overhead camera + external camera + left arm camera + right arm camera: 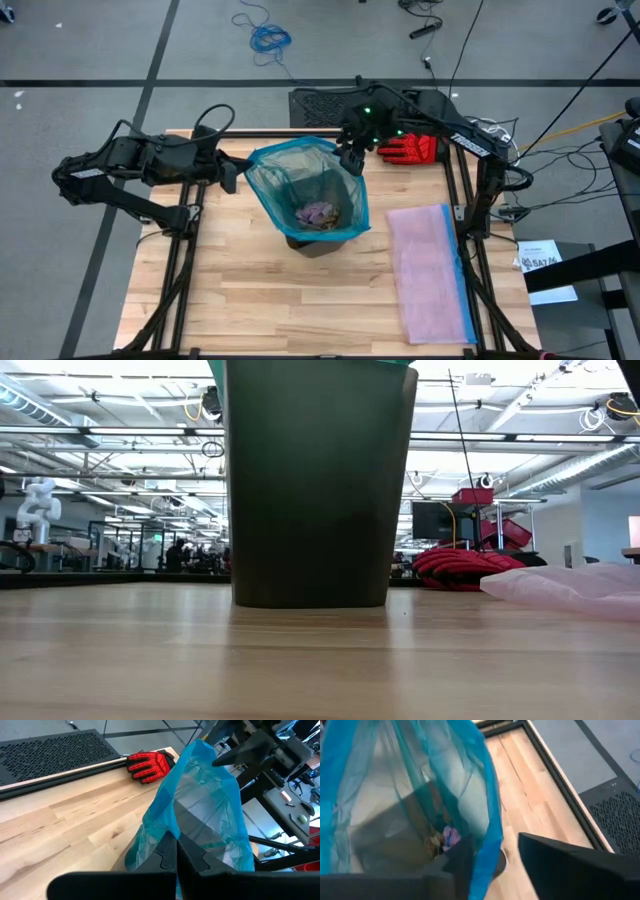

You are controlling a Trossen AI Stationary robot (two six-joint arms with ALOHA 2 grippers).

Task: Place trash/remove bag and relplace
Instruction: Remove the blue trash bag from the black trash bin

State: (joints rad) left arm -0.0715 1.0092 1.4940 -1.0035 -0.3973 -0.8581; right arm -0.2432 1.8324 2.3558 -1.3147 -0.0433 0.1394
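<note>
Both sides: left end effector (176, 851) clamped on bag (300, 180); right end effector (490, 857) parted astride rim.

A red-and-black glove (408, 149) lies at the table's (250, 300) two o'clock corner, and a pale pink bag (430, 270) lies flat toward four o'clock.

Thin, glossy translucent plastic bag (300, 180) lines a matt dark bin (320, 490) on a smooth pale wood table (250, 300); crumpled paper trash (320, 213) inside.
</note>
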